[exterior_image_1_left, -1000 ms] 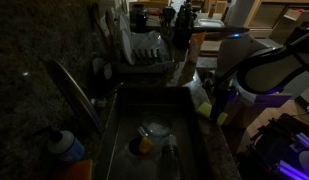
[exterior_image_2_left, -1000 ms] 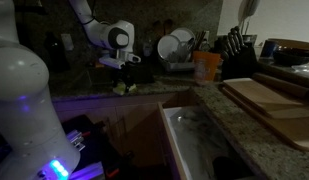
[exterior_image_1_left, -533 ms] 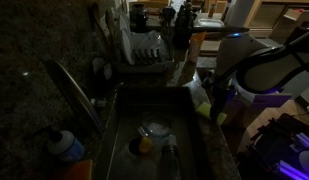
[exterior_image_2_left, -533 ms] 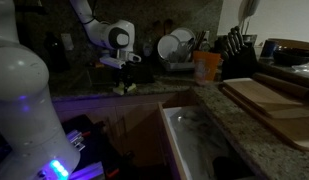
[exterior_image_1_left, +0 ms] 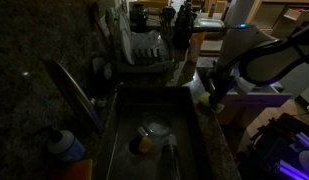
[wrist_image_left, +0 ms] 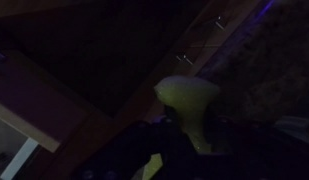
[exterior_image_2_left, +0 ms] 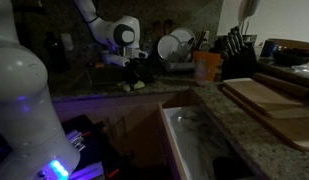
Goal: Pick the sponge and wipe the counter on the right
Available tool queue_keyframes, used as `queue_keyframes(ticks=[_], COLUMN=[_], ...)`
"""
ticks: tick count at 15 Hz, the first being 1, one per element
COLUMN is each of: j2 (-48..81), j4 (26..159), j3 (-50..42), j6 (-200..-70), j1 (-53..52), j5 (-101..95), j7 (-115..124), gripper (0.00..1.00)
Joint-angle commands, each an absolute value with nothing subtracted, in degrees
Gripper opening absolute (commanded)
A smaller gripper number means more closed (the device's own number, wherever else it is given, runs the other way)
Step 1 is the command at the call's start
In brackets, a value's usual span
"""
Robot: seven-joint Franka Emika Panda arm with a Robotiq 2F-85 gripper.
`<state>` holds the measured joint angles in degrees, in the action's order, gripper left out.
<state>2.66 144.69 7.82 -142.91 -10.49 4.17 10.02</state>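
The yellow-green sponge (wrist_image_left: 187, 97) fills the middle of the wrist view, pinched to a narrow waist between the dark fingers. My gripper (wrist_image_left: 191, 122) is shut on the sponge. In both exterior views the gripper (exterior_image_1_left: 215, 97) (exterior_image_2_left: 135, 78) hangs low over the dark speckled counter (exterior_image_1_left: 210, 140) (exterior_image_2_left: 169, 86) beside the sink, with the sponge (exterior_image_1_left: 203, 98) (exterior_image_2_left: 132, 86) showing as a pale green patch under it. Whether the sponge touches the stone I cannot tell in this dim light.
The metal sink basin (exterior_image_1_left: 184, 125) holds a bowl (exterior_image_1_left: 154, 128) and a small round orange object (exterior_image_1_left: 144, 146). A faucet (exterior_image_1_left: 74, 88), a dish rack with plates (exterior_image_1_left: 144, 48), an orange cup (exterior_image_2_left: 205, 65), a knife block (exterior_image_2_left: 234, 50) and a wooden board (exterior_image_2_left: 266, 98) stand around.
The jaws have closed on the sponge. The gripper has shifted along the counter, toward the dish rack end.
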Motion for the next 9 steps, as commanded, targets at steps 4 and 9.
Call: queue_keyframes(ticks=[4, 9], j2=[-9.87, -26.28], j4=[149.53, 155.98], j3=[2.76, 1.01], j6=[-144.13, -140.98], j1=[-3.90, 4.87], j5=[-0.85, -5.18], j7=[20.89, 28.60], gripper=[0.05, 0.05])
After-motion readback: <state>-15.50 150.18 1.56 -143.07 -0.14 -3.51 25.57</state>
